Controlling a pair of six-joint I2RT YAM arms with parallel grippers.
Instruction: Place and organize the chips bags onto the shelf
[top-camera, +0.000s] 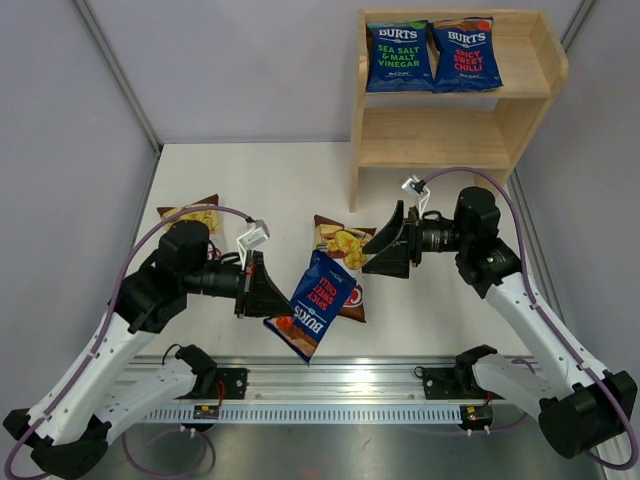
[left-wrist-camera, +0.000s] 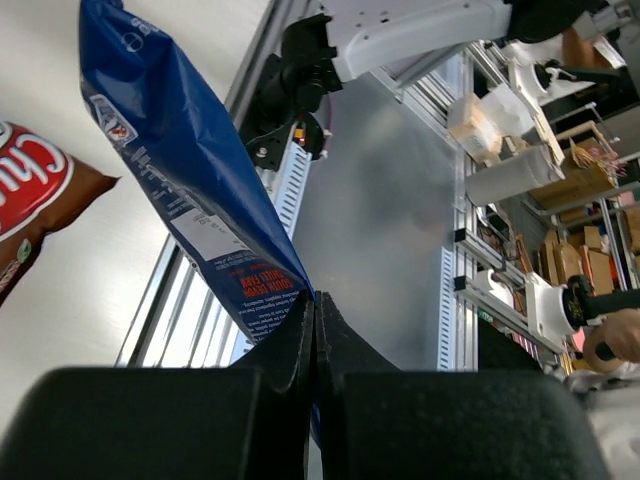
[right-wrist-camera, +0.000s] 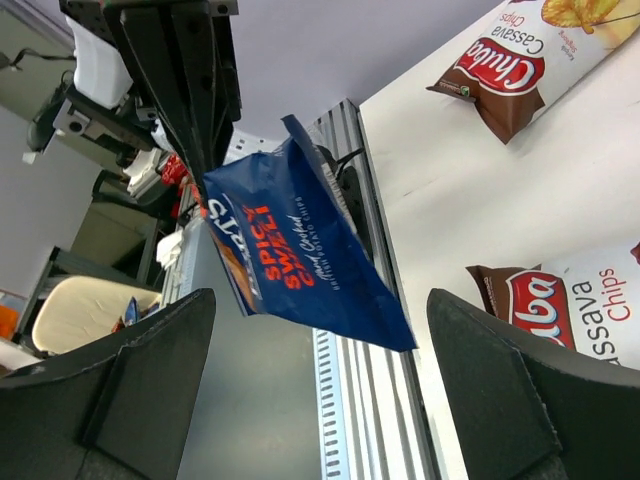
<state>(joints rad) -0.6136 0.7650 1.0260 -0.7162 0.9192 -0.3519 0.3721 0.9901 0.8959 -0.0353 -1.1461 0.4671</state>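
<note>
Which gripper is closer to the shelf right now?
Right. The right gripper is open just in front of the shelf; the left gripper, shut on a Burts bag, is farther left.

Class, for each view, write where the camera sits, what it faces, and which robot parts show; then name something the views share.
Top external: above and behind both arms, which show; faces down on table and shelf.
Left wrist: faces along shut left pincer gripping the BURTS bag.
Right wrist: faces through open right pincer toward that bag.
Shared: that bag.

BURTS Sea Salt bag (top-camera: 399, 55), Spicy Sweet Chilli bag (right-wrist-camera: 300, 260), Chuba bag (right-wrist-camera: 500, 75)
</note>
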